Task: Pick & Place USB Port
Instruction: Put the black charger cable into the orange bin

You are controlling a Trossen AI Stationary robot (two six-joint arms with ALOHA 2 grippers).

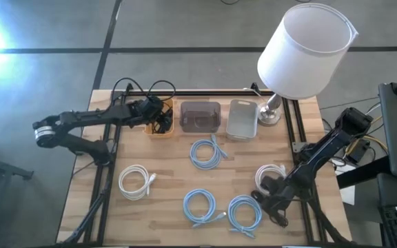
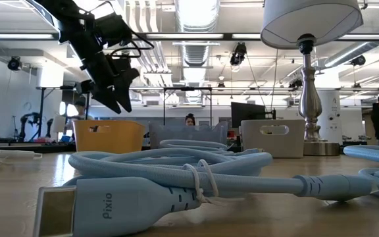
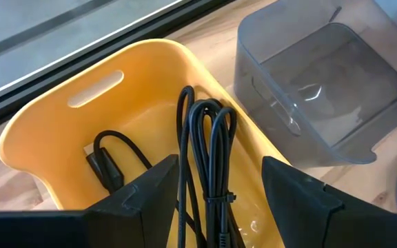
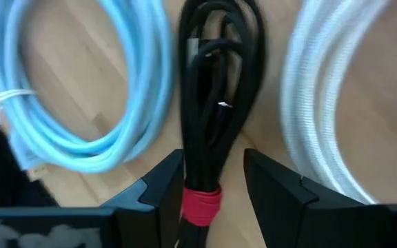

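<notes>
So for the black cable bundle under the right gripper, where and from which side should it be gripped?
Grip the black cable bundle just above its red tie, where the strands are cinched into one narrow neck. Come straight down from above, jaws across the bundle's width. The right gripper is already lined up that way, open, with the blue coil and white coil flanking either side.

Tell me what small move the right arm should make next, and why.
Probably close the right gripper: its fingers are open astride the black cable bundle on the table, just above the red tie, so closing should grasp it.
</notes>
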